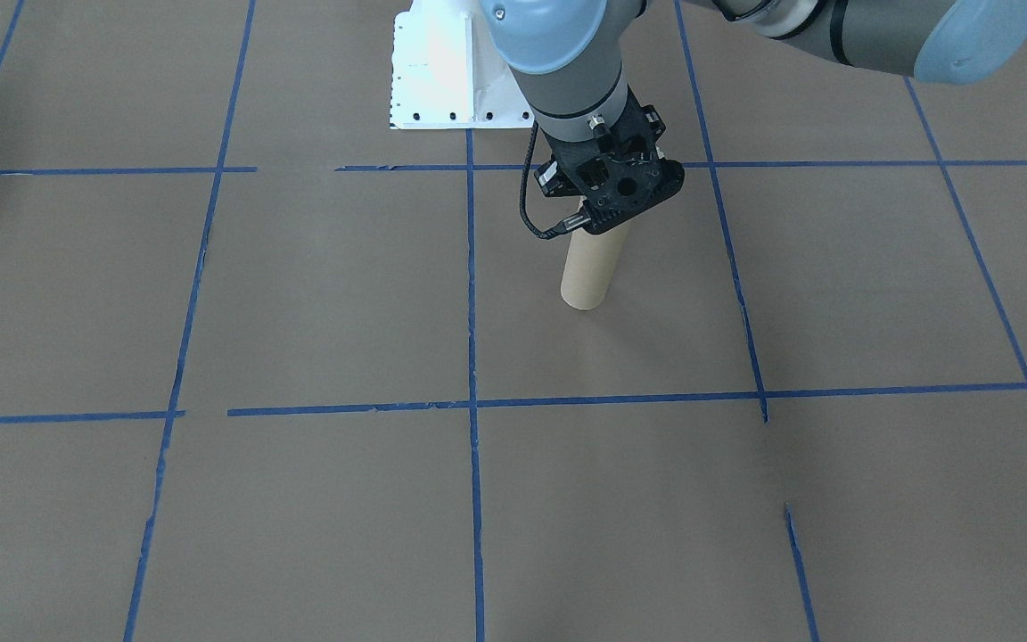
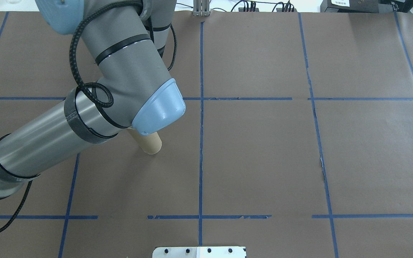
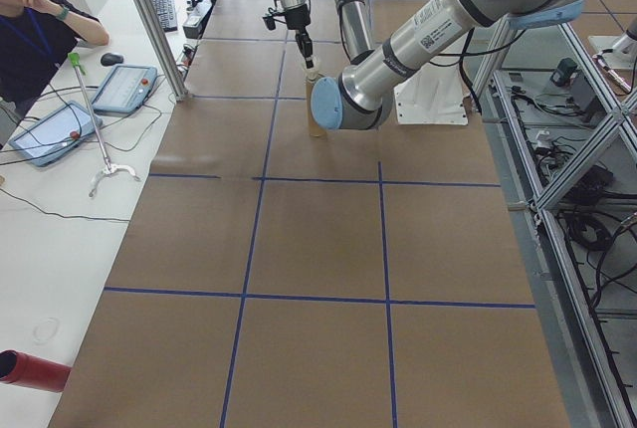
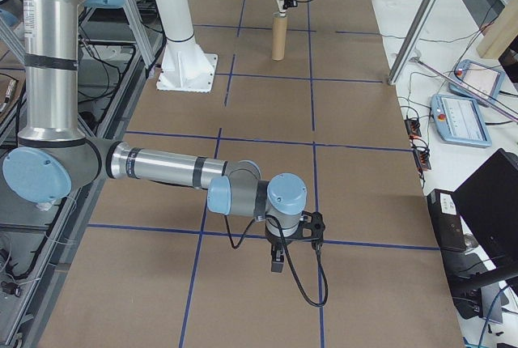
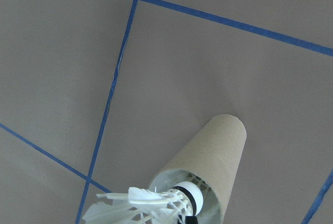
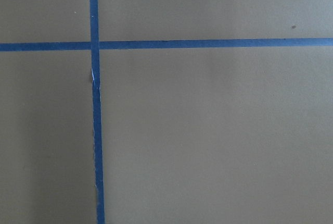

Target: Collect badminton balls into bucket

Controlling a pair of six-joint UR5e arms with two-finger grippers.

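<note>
The bucket (image 1: 589, 272) is a brown cardboard tube standing upright on the brown paper, a little left of the table's middle line in the overhead view (image 2: 151, 145). My left gripper (image 3: 308, 58) hangs straight above the bucket's mouth. In the left wrist view one badminton ball (image 5: 156, 203) lies tilted across the open mouth of the bucket (image 5: 213, 156), cork tip over the white inside and feathers sticking out sideways, and the gripper seems shut on it. My right gripper (image 4: 276, 263) hovers low over bare paper far from the bucket. I cannot tell whether it is open or shut.
The white robot base (image 1: 442, 80) stands at the robot's edge of the table. Blue tape lines grid the paper. Beside the table, a person (image 3: 30, 30) sits at a bench holding tablets and a red cylinder (image 3: 35, 370).
</note>
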